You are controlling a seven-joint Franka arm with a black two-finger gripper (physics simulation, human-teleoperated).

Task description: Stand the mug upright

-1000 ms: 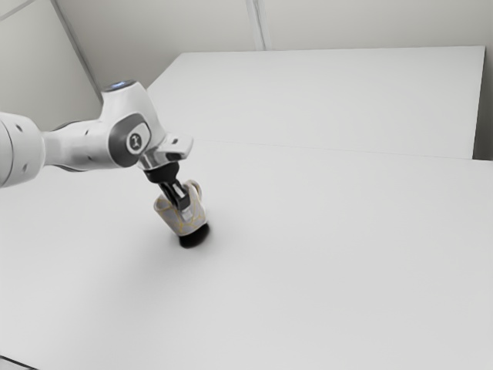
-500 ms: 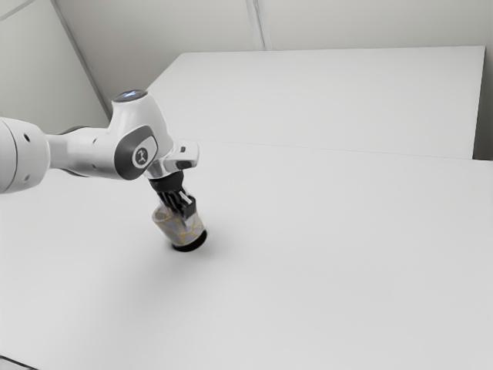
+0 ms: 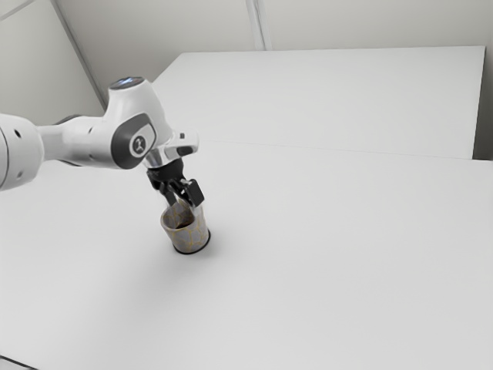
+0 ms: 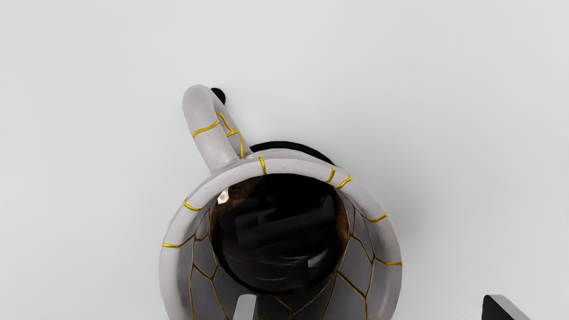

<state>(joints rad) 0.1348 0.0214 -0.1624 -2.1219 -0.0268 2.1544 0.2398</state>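
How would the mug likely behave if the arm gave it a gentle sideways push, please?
The mug would probably stay stiff, given its thick, hard-looking rim. It appears to stand on its base, so a low push might slide it, while a high one could tip it. The dark, glossy contents look liquid and may slosh.

A pale gray mug (image 4: 284,166) veined with gold lines, a looped handle on its side and a glossy dark-brown, almost black surface inside, stands upright on its dark-edged base atop the white counter (image 3: 323,254), its open mouth facing up beneath the robot's hand (image 3: 186,210).
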